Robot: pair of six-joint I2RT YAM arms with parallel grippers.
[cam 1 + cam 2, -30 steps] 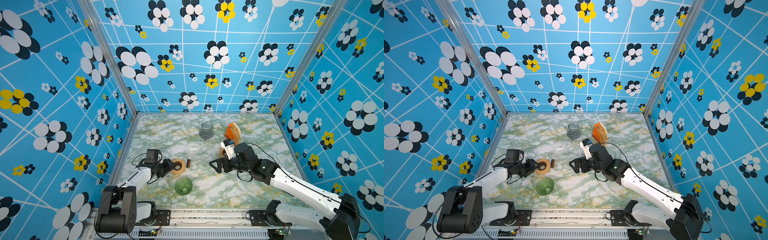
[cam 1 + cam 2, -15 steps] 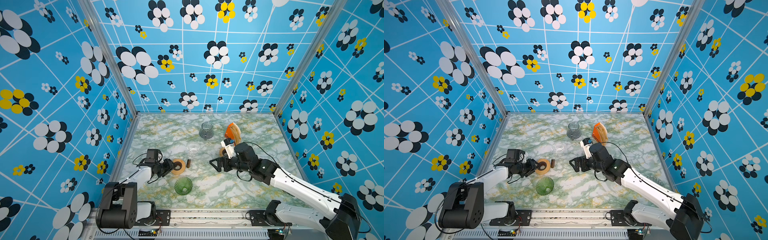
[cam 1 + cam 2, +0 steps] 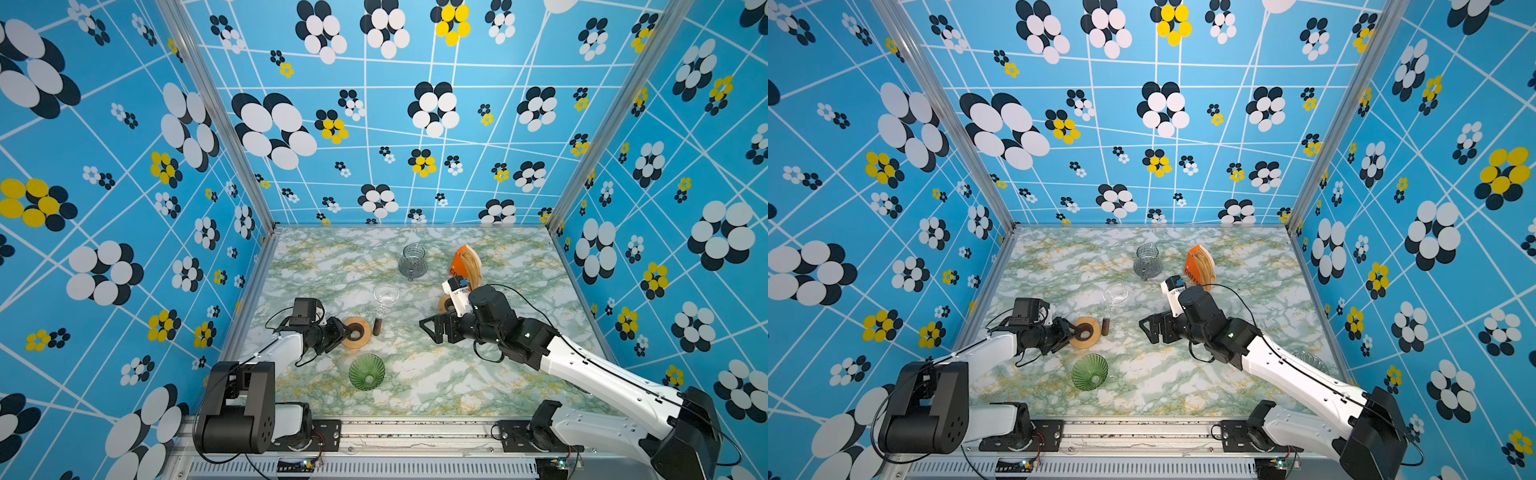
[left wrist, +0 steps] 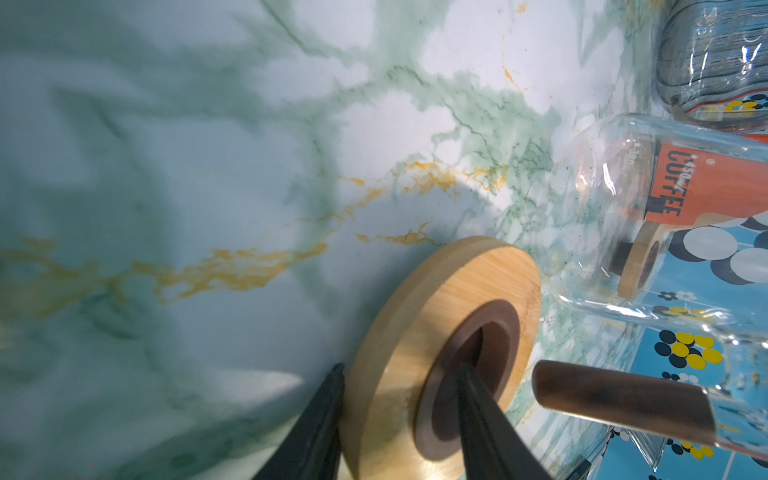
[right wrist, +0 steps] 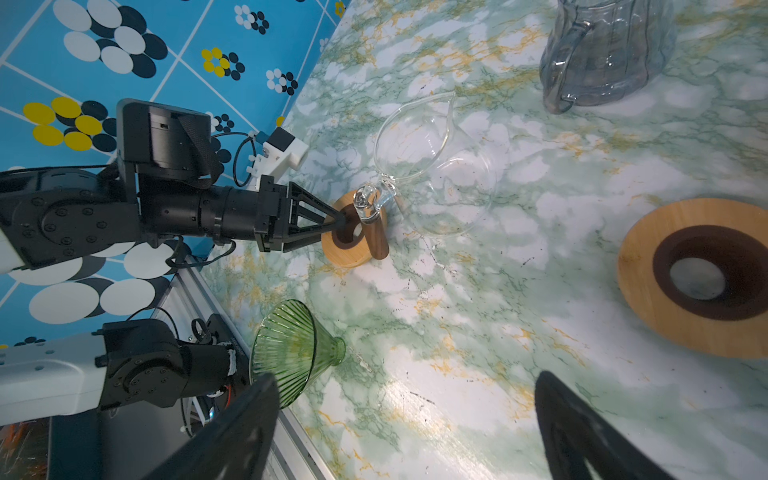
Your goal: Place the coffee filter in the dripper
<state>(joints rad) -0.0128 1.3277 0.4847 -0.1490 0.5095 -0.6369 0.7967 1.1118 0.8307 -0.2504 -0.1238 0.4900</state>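
Since a second ago my left gripper [image 4: 399, 370] has been narrowing on the wooden ring [image 4: 440, 353], while my right gripper [image 3: 428, 331] has been keeping its place above the table [image 3: 457, 382].

I am straddling the ring's wall with my left fingers [image 4: 316, 428]. One is reaching into the dark centre hole and the other is sitting against the outer rim. The gap between them is narrow, little more than that band of wood, and I cannot tell whether they are pinching it yet. The ring is lying flat near the table's left edge, just beside the brown handle of the clear glass carafe [image 3: 385, 294].

I am holding my right fingers [image 5: 232, 432] spread wide over bare marble near the middle, gripping nothing. A second wooden ring [image 5: 698, 278] is lying flat close beside that arm.

The coffee filter stack [image 3: 471, 262] is standing in its orange pack [image 3: 457, 259] toward the back of the table, just right of the grey glass pitcher [image 3: 412, 261] and well apart from both my grippers. The green glass dripper [image 3: 366, 372] is standing upright near the front edge, a little in front of the ring I am working on.
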